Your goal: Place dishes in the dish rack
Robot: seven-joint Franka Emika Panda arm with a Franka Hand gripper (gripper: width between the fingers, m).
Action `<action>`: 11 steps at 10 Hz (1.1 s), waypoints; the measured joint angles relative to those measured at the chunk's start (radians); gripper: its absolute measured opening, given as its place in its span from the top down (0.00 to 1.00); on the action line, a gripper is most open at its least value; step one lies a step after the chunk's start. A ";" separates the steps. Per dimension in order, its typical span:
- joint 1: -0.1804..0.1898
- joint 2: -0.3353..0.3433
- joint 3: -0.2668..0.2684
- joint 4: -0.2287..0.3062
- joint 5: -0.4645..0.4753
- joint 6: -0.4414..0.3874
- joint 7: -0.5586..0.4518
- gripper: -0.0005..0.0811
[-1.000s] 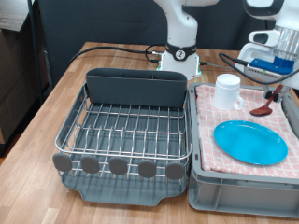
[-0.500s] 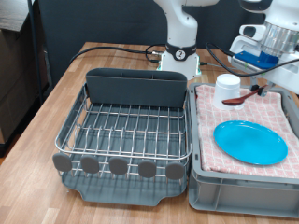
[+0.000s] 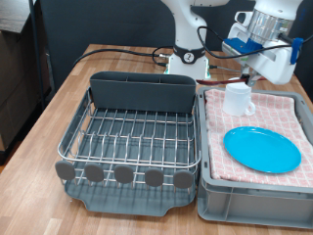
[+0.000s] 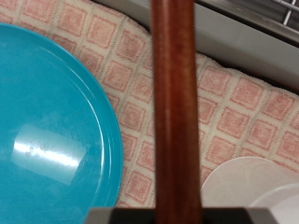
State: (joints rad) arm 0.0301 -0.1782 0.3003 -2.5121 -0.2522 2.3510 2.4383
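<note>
My gripper hangs above the white mug, at the exterior view's upper right, raised off the cloth. It is shut on the brown wooden spoon, whose handle runs straight through the wrist view. The bright-blue plate lies flat on the pink checkered cloth; the plate also shows in the wrist view, with the mug beside the spoon handle. The dish rack, with its tall grey cutlery compartment, stands to the exterior view's left of the cloth and holds nothing.
The cloth lies over a grey crate right next to the rack. The robot base and black cables stand behind the rack. Both sit on a wooden table. An edge of the rack shows in the wrist view.
The gripper has lifted the wooden spoon off the cloth and carried it up and towards the exterior view's left, from beyond the mug to above it. Mug and plate have not moved.
</note>
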 joint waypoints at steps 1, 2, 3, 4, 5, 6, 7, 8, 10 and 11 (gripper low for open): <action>0.002 0.004 0.000 0.001 0.000 0.000 -0.016 0.89; 0.000 0.006 -0.003 0.001 0.007 -0.013 0.005 0.89; -0.002 -0.003 -0.015 -0.005 0.039 -0.059 0.040 0.89; -0.003 -0.023 -0.035 -0.021 0.086 -0.096 0.063 0.89; -0.003 -0.048 -0.058 -0.045 0.138 -0.117 0.067 0.89; -0.003 -0.076 -0.081 -0.075 0.181 -0.119 0.065 0.89; -0.003 -0.106 -0.104 -0.108 0.211 -0.113 0.064 0.89; -0.003 -0.137 -0.127 -0.140 0.223 -0.106 0.064 0.89; -0.004 -0.207 -0.171 -0.202 0.224 -0.087 0.053 0.89; -0.005 -0.245 -0.192 -0.229 0.217 -0.086 0.032 0.89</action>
State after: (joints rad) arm 0.0253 -0.4227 0.1082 -2.7408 -0.0353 2.2649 2.4707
